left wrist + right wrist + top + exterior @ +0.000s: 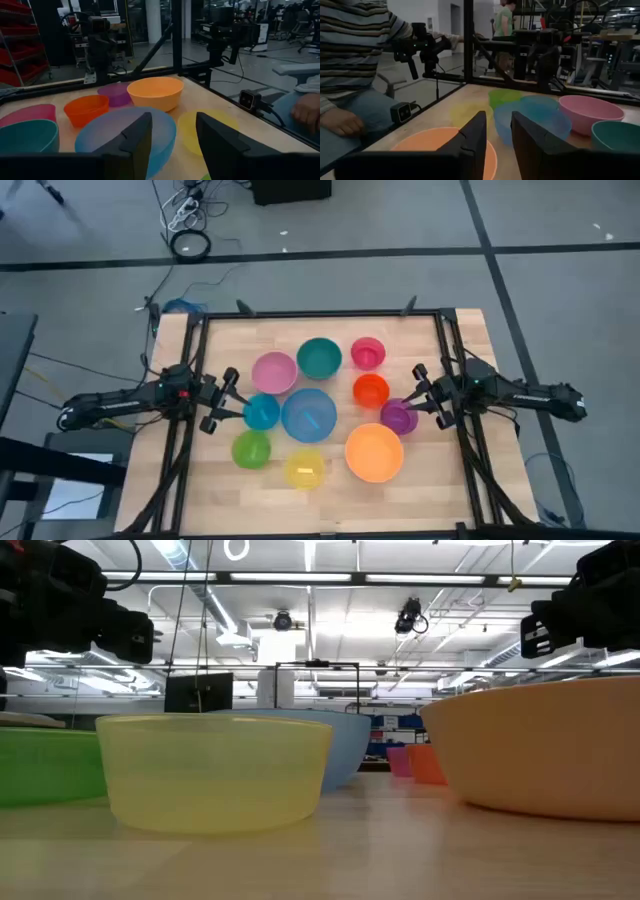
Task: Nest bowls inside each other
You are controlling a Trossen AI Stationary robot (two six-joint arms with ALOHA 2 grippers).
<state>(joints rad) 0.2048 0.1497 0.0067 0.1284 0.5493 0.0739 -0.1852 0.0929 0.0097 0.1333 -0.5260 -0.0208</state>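
Note:
Ten bowls stand upright on their bases on the wooden table (460, 340), none inside another: pink (274, 372), teal (319, 358), magenta (368, 353), red-orange (371, 390), purple (398, 416), orange (374, 452), blue (308, 414), light blue (262, 411), green (251, 449), yellow (304, 468). My left gripper (232, 395) hovers open at the table's left, just beside the light blue bowl. In its wrist view my left gripper (172, 145) looks over the blue bowl (125, 132). My right gripper (420, 392) hangs open at the right, beside the purple bowl. My right gripper (498, 145) has nothing between its fingers.
A black frame (320, 314) runs along the table's far edge and both sides. A seated person (355, 60) is beyond the table's near edge, a hand (306, 112) close to it. Bare wood lies along the near edge and in the far corners.

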